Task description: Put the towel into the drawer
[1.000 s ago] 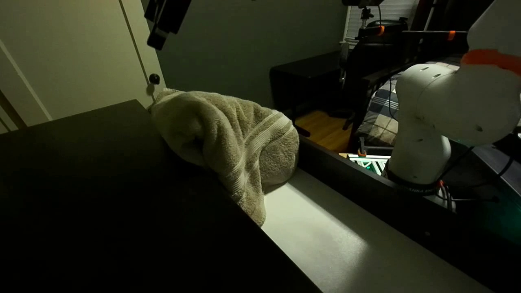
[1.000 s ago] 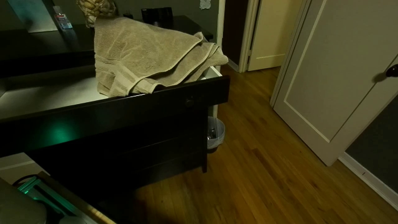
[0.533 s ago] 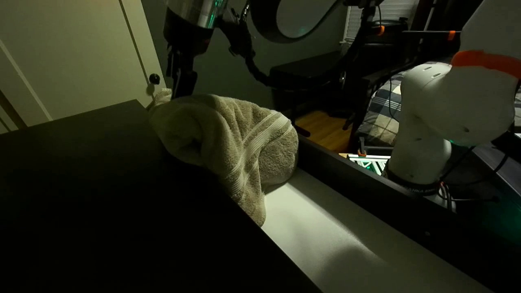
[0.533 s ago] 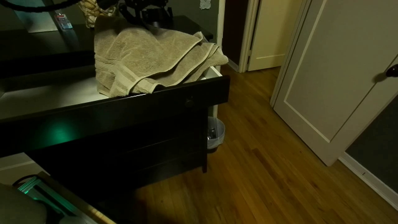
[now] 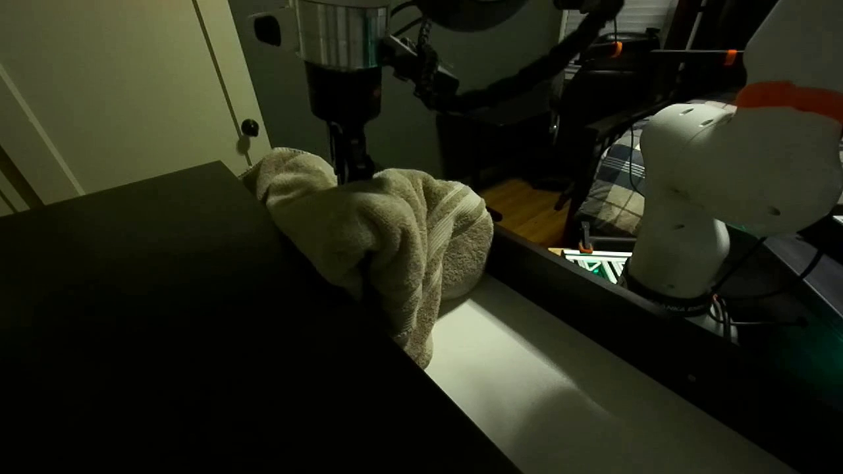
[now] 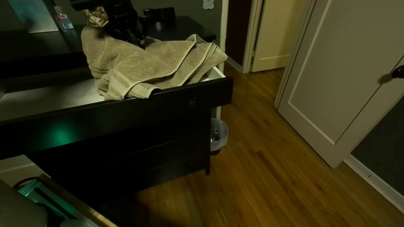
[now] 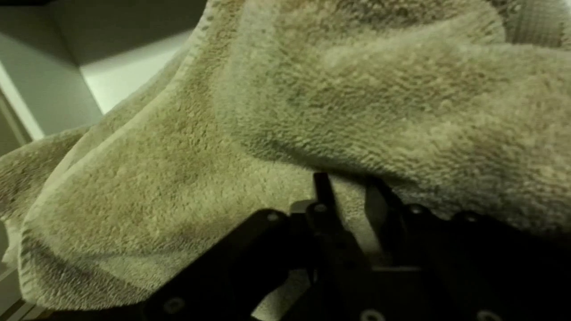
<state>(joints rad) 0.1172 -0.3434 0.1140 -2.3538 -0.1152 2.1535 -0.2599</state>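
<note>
Sagging lower than before, the towel dents under my pincer, over the drawer. Its fingers stand slightly apart; whether they grip cloth, I cannot tell.

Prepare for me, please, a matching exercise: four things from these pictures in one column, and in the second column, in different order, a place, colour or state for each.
Things:
1. towel
2. drawer
3. door knob
4. clear bottle

Descriptions:
A. upright on the dresser top
B. beige and rumpled
C. on a pale door
D. standing open

Pairs: 1-B, 2-D, 3-C, 4-A
</note>
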